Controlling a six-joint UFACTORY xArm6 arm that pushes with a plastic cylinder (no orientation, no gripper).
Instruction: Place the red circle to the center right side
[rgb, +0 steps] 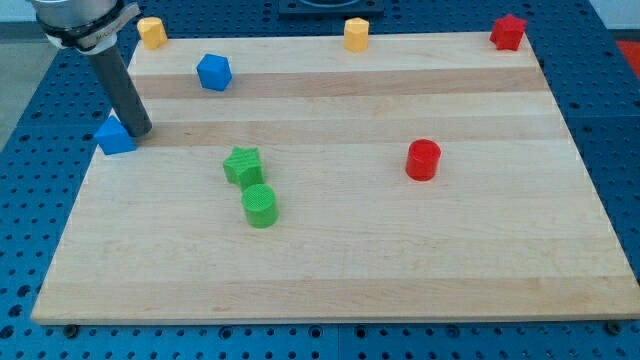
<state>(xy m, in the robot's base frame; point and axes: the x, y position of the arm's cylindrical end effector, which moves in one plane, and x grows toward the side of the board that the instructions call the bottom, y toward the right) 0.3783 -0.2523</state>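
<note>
The red circle (423, 159), a short red cylinder, stands on the wooden board (340, 260) right of the middle. My tip (140, 134) is at the view's left edge of the board, touching or just beside the right side of a blue block (115, 135) with a peaked top. The tip is far to the left of the red circle.
A blue block (214, 72) sits at the upper left. A green star-like block (242, 165) and a green cylinder (260, 205) sit left of the middle. A yellow block (151, 31), another yellow block (356, 33) and a red star-like block (508, 32) line the top edge.
</note>
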